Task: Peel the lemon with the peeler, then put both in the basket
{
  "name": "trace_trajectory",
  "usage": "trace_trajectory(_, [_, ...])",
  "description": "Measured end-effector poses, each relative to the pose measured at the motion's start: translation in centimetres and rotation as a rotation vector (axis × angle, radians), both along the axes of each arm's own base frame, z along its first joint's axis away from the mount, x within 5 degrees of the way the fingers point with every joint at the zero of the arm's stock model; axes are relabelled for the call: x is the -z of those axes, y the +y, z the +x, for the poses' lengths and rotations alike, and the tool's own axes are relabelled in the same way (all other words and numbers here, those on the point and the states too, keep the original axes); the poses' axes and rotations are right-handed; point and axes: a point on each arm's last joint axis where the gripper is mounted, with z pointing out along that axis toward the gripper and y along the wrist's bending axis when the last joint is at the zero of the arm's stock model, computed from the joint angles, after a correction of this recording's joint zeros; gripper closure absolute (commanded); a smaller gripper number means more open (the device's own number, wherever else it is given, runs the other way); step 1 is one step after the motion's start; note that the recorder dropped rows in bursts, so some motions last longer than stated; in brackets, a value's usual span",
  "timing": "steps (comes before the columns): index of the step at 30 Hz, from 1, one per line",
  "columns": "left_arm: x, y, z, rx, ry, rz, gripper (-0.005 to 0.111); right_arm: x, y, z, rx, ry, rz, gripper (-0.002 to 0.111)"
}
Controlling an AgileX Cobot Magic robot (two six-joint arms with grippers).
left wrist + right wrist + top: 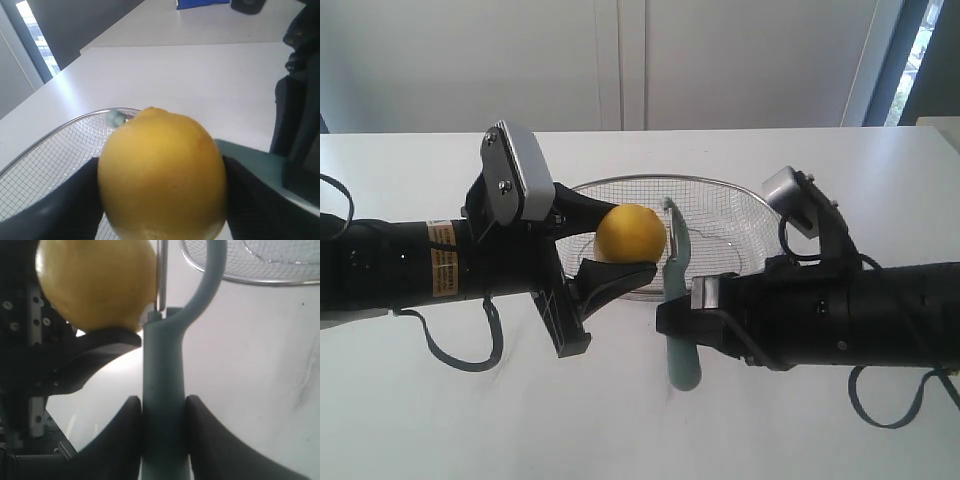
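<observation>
The yellow lemon [631,232] hangs above the near rim of the basket [740,196], and my left gripper [610,240] is shut on it with one black finger on each side. The left wrist view is partly filled by the lemon [161,174]. My right gripper [685,300] is shut on the teal handle of the peeler [678,300], which stands upright with its head up. In the right wrist view the peeler [164,390] has its metal blade against the side of the lemon [97,282].
The wire mesh basket [260,265] lies on the white table [640,420] behind both grippers. The two black arms reach in from left and right. A wall stands beyond the table's far edge.
</observation>
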Motion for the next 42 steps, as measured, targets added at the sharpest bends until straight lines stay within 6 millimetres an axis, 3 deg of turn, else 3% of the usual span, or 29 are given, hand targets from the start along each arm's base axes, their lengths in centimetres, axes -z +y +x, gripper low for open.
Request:
trace_trajectory(7, [0.0, 0.0, 0.0, 0.000, 0.000, 0.000, 0.107, -2.8, -0.4, -1.3, -0.015, -0.108, 0.058, 0.108])
trace_trajectory(15, [0.0, 0.0, 0.0, 0.000, 0.000, 0.000, 0.107, -7.1, -1.6, -4.5, -0.040, -0.285, 0.132, 0.108])
trace_trajectory(21, [0.0, 0.0, 0.0, 0.000, 0.000, 0.000, 0.107, -8.8, -3.2, -7.0, 0.010, -0.357, 0.082, 0.108])
trace_trajectory(27, [0.0, 0.0, 0.0, 0.000, 0.000, 0.000, 0.107, -8.7, -4.7, -8.4, 0.065, -0.343, -0.029, 0.108])
trace_trajectory(31, [0.0, 0.0, 0.0, 0.000, 0.000, 0.000, 0.107, -8.0, -5.3, -8.2, 0.117, -0.301, -0.107, 0.108])
trace_trajectory(42, [0.0, 0.0, 0.0, 0.000, 0.000, 0.000, 0.107, -5.4, -4.8, -4.7, 0.189, -0.200, -0.227, 0.108])
